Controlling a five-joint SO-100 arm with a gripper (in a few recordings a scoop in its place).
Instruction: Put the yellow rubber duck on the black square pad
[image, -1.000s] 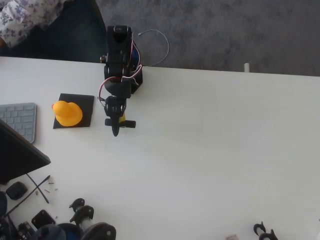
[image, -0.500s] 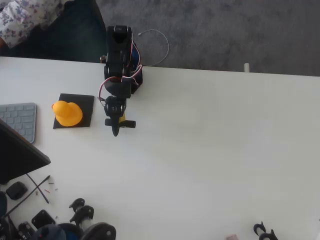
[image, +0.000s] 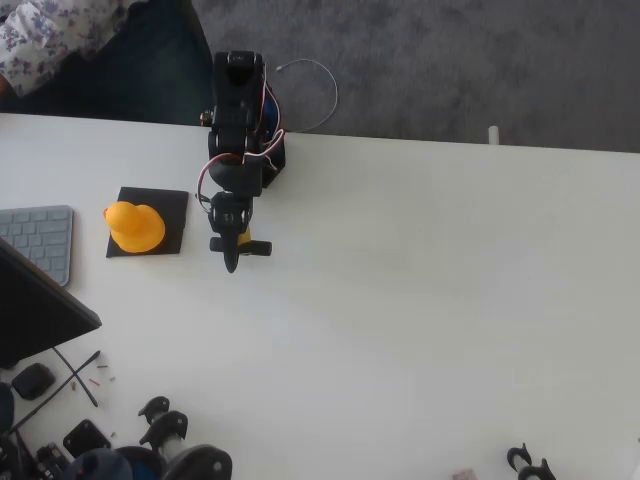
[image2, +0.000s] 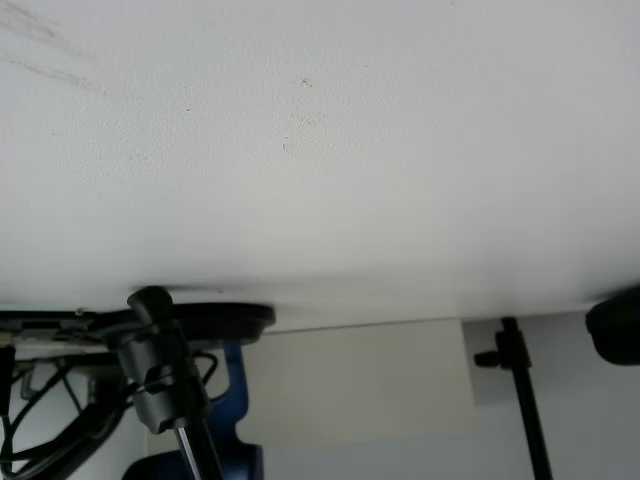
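Duck rests on pad, overhanging left edge; gripper apart from it, seemingly shut, empty. Task appears complete; next, only stay still.

What you cannot see clearly

The yellow rubber duck, left of the gripper, covers the left part of the black square pad. You cannot tell if the jaws are closed, they are too small from above. Further left, the picture edge cuts off the keyboard and the laptop.
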